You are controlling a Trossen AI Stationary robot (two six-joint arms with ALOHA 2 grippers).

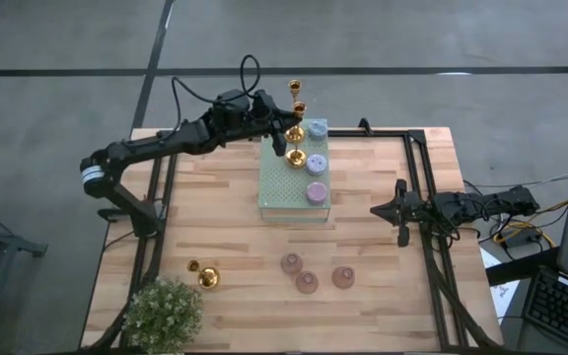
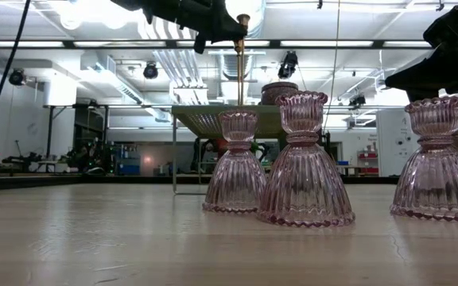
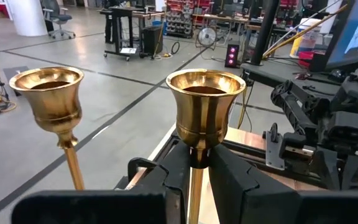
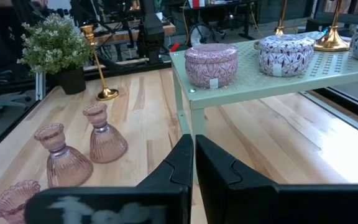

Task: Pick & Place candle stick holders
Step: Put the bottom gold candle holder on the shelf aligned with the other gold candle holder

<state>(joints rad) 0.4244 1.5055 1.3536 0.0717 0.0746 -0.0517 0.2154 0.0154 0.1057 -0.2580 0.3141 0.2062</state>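
Candle stick holders are about halfway sorted, I'd say. Up on the pale green perforated stand (image 1: 282, 187) there are already two gold holders, one standing at the far edge (image 1: 295, 89) and one with its base showing mid-stand (image 1: 296, 158), plus the squat patterned ones: a blue-grey one (image 1: 317, 128) at the far end, a lavender one (image 1: 316, 166) and a pinker one (image 1: 316, 192) nearer the front.

The left end effector (image 1: 286, 123) is clamped on the slim stem of a gold holder (image 3: 205, 109), just under the cup, right at the far end of the stand. The low view shows that stem hanging over the stand top, but I can't tell if the base is touching down yet. My guess is it's being set in place.

Still left on the table (image 1: 225, 217): one more gold holder (image 1: 205, 277) standing near the bushy potted plant (image 1: 163, 313), and three pink ribbed glass holders (image 1: 307, 282) grouped near the front edge, none touched so far.

The right end effector (image 1: 381, 209) is fully closed and empty, parked over the table just right of the stand.
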